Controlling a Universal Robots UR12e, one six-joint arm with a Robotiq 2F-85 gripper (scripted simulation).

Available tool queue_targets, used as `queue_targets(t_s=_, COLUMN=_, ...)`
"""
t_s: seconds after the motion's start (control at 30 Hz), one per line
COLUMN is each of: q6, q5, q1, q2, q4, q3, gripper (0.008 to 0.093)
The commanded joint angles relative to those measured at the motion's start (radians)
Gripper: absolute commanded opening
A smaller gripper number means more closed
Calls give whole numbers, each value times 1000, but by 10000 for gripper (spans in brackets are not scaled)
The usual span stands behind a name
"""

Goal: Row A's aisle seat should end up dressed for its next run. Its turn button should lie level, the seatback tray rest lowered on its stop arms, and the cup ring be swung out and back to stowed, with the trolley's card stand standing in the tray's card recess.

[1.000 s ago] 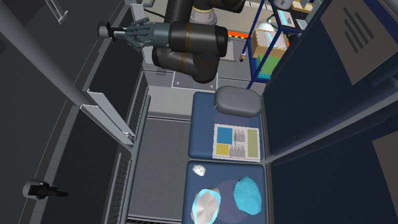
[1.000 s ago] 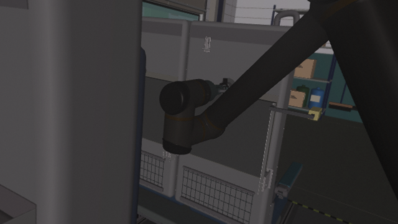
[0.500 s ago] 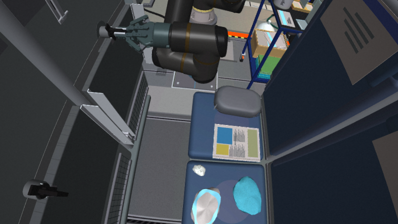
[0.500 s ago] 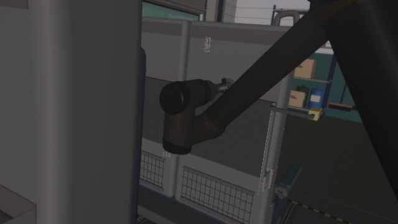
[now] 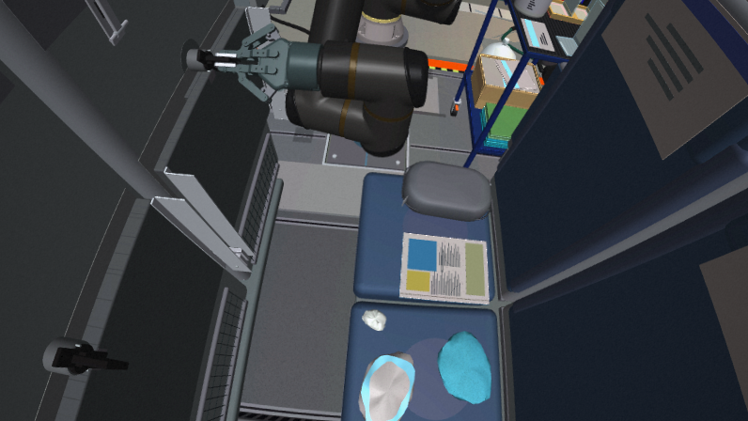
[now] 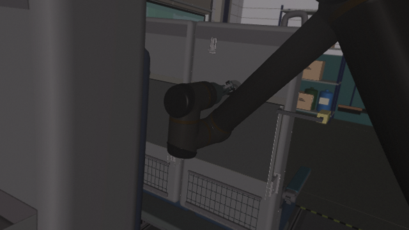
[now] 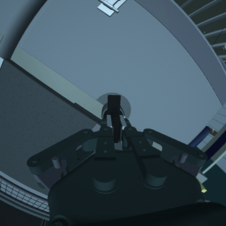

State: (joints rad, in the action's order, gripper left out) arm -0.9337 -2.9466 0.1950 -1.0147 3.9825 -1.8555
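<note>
On the seatback at the far end of the row, the black turn button [image 5: 201, 59] [image 7: 114, 109] sits on a round grey boss above the closed dark tray panel [image 5: 209, 136]. My gripper [image 5: 215, 59] [image 7: 115, 124] reaches in level from the aisle side and is clamped on the turn button's bar. In the wrist camera the bar points along my fingers toward the lens. The arm's wrist [image 6: 188, 105] hides the button from the second side camera. The card stand and cup ring are hidden from view.
The neighbouring seatback's tray [image 5: 204, 230] is closed, with its own turn button [image 5: 78, 357] nearer the camera. A grey cushion [image 5: 446, 189] and a printed card [image 5: 445, 268] lie on the blue seat; a blue trolley frame [image 5: 502, 68] stands beyond.
</note>
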Motion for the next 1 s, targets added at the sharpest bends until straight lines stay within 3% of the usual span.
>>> queue_targets(t_s=0.0, q6=20, q5=0, q1=0, q2=-1, q4=0, q3=1, gripper=80)
queue_targets(t_s=0.97, q6=649, q5=0, q1=0, q2=-1, q4=0, q3=1, gripper=80)
